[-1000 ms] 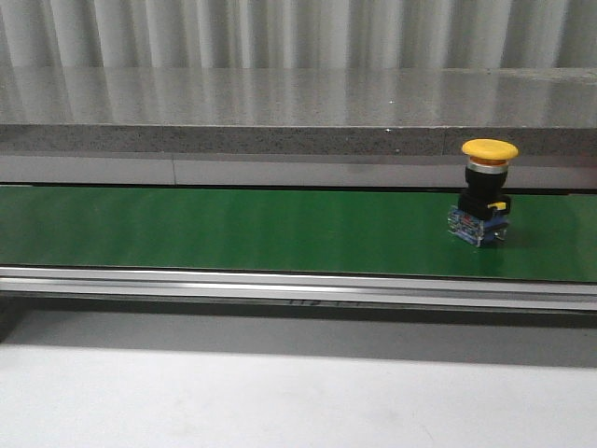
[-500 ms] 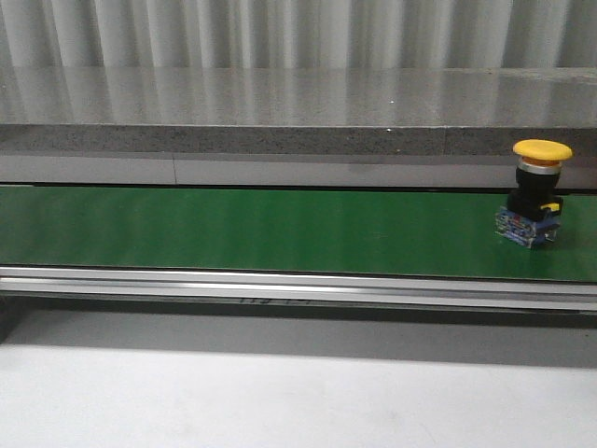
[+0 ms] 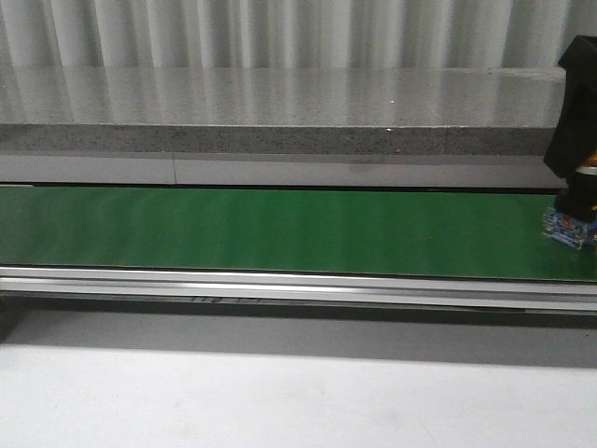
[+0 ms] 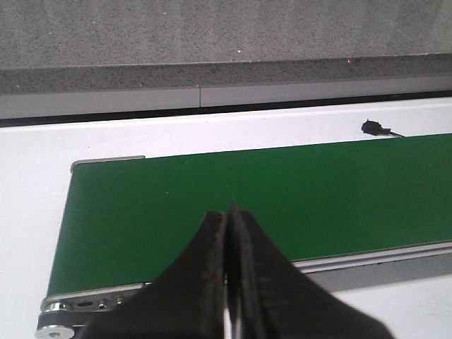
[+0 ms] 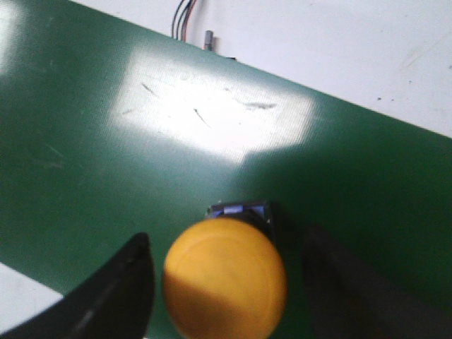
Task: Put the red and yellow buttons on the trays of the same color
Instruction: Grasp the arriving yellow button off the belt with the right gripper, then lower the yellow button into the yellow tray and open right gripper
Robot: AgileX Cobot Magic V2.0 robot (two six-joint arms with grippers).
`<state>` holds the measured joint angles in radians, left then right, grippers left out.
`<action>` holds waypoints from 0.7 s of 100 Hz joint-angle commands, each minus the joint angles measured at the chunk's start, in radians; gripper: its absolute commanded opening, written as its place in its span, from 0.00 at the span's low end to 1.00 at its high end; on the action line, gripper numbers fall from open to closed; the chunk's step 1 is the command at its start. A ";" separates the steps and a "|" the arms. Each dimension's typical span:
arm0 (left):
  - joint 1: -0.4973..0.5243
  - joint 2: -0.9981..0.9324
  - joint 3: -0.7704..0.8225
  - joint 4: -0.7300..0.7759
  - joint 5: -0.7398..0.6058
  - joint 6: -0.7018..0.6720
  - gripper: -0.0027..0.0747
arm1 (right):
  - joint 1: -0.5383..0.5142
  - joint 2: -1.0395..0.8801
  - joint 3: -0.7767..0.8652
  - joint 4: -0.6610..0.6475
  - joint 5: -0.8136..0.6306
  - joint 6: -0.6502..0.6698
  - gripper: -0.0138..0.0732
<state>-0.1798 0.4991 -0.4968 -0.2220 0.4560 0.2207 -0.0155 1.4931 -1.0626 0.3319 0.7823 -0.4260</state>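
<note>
A yellow button stands upright on the green belt (image 3: 280,229) at the far right; in the front view only its black and blue base (image 3: 570,226) shows. My right gripper (image 3: 582,140) hangs over it and hides the cap. In the right wrist view the yellow cap (image 5: 224,279) sits between the fingers of my right gripper (image 5: 226,240), which is open with gaps on both sides. My left gripper (image 4: 228,213) is shut and empty above the belt's other end (image 4: 212,191). No red button and no tray is in view.
A metal rail (image 3: 298,285) runs along the belt's near edge, with white table (image 3: 280,392) in front. A grey stone ledge (image 3: 280,103) runs behind the belt. A small black plug (image 4: 372,128) lies on the white surface past the belt.
The yellow button has travelled right along the belt to the frame's edge. My right gripper has come into view above it and now covers its cap.
</note>
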 commanded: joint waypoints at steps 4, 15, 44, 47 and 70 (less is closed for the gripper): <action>-0.008 0.002 -0.030 -0.016 -0.069 0.002 0.01 | -0.001 -0.006 -0.021 0.003 -0.051 -0.012 0.38; -0.008 0.002 -0.030 -0.016 -0.069 0.002 0.01 | -0.001 -0.012 -0.021 0.004 -0.082 -0.010 0.18; -0.008 0.002 -0.030 -0.016 -0.069 0.002 0.01 | -0.058 -0.109 -0.019 0.003 -0.121 0.170 0.15; -0.008 0.002 -0.030 -0.016 -0.069 0.002 0.01 | -0.068 -0.122 -0.017 0.003 -0.121 0.179 0.15; -0.008 0.002 -0.030 -0.016 -0.069 0.002 0.01 | -0.210 -0.233 -0.017 0.001 -0.119 0.238 0.15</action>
<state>-0.1798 0.4991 -0.4968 -0.2220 0.4560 0.2207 -0.1656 1.3321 -1.0565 0.3211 0.7055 -0.2064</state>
